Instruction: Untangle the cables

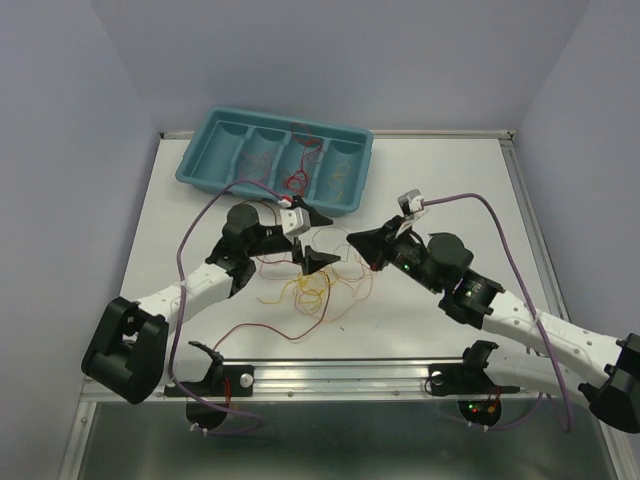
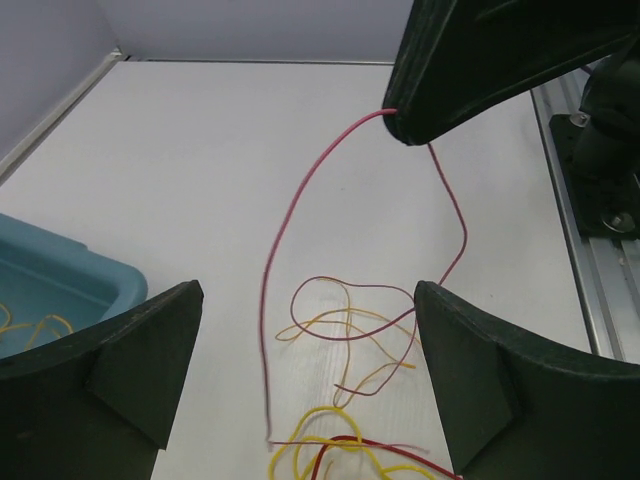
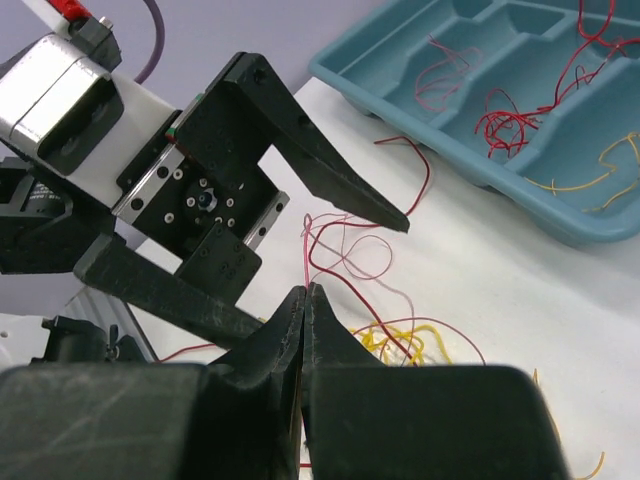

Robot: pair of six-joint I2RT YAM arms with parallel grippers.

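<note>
Spread wide, the left hand (image 2: 305, 300) is held above cables (image 2: 345, 335) tangled on the counter (image 2: 200, 150); one pink cable (image 2: 285, 215) is pinched by the right hand (image 2: 402, 120), likely to be drawn free next.

Two arms (image 1: 190, 290) (image 1: 520, 320), one tray (image 1: 196, 160), several cables (image 1: 315, 290).

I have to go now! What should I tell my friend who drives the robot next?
Left tool: open, empty, over the tangle.
Right tool: shut on a pink-red cable, raised off the table.
Tangle: yellow, orange and red cables looped together between the arms.
Done: a few cables lie in the teal tray.
Left to do: pull the rest apart.
</note>
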